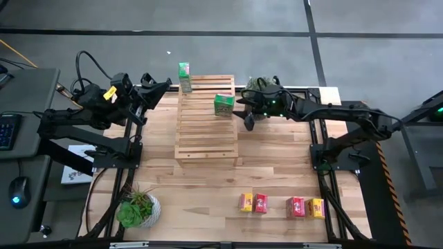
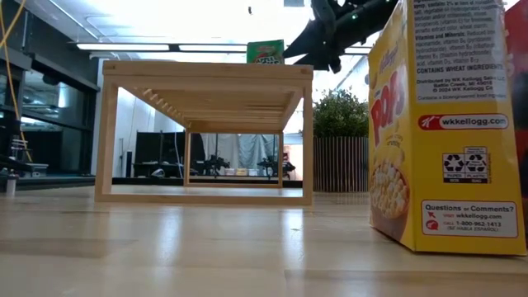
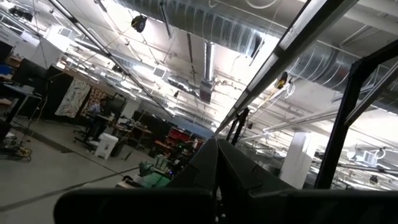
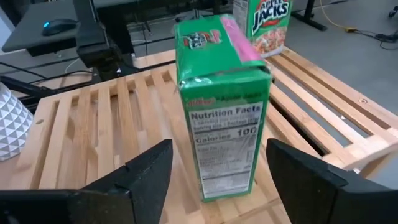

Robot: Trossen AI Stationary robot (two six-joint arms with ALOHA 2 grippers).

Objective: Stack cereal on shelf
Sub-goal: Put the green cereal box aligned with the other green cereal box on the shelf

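Counted 6 cereal boxes: 2 green, one (image 1: pixel 223 104) upright on shelf (image 1: pixel 206 135) top near right edge, other (image 1: pixel 184 71) at shelf's far-left corner; 2 red (image 1: pixel 261 203) and 2 yellow (image 1: pixel 246 202) in row on surface (image 1: pixel 208 194) near front. Right claw (image 4: pixel 217 171) open, just beside first green box, not touching. Left claw (image 1: pixel 165 86) closed, empty, by shelf's far-left corner.

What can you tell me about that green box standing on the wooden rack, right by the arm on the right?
The green box is a small printed cardboard cereal carton with a pink patch on its top and a nutrition panel on one face. It stands upright on the slats of the wooden rack, near the rack's right edge. The right gripper is open, a finger on either side of it, neither touching. A second green box stands apart, at the rack's far left corner.
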